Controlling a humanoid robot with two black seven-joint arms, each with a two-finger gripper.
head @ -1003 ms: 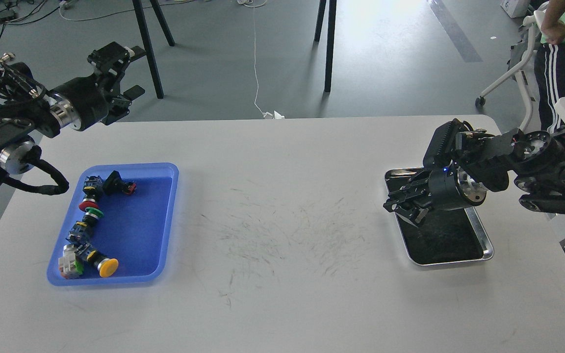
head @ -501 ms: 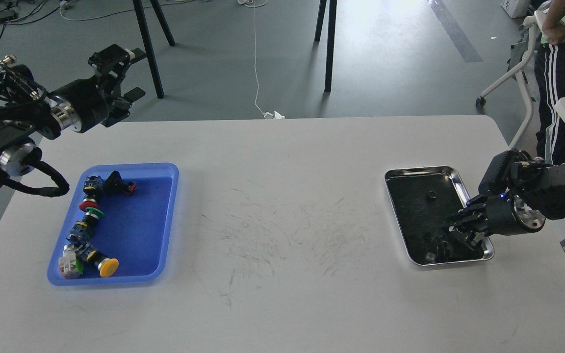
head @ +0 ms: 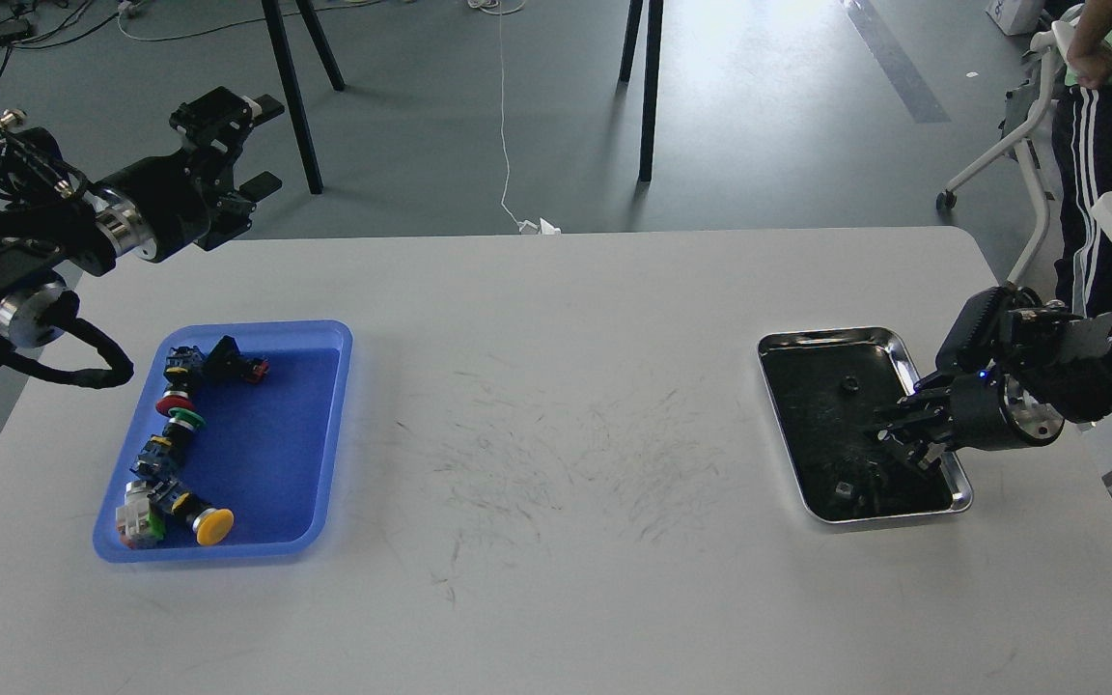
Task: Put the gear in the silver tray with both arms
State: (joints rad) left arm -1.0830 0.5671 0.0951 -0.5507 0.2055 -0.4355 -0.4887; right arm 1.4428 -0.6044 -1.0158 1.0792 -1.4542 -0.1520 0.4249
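The silver tray (head: 903,349) lies at the right of the white table, with a dark inside. A small dark gear (head: 847,385) lies in its far part and another small dark piece (head: 843,489) lies near its front edge. My right gripper (head: 897,433) hangs low over the tray's right side with its fingers spread and nothing between them. My left gripper (head: 252,142) is held high beyond the table's far left edge, open and empty, well away from the trays.
A blue plastic tray (head: 329,430) at the left holds several coloured push-button parts (head: 177,417). Black stand legs (head: 291,87) stand behind the table. A person (head: 1111,97) and a chair stand at the far right.
My right gripper swung from the tray's far left to its right side and now sits a little lower. A small dark piece now lies in the tray's front. The left arm barely moved.
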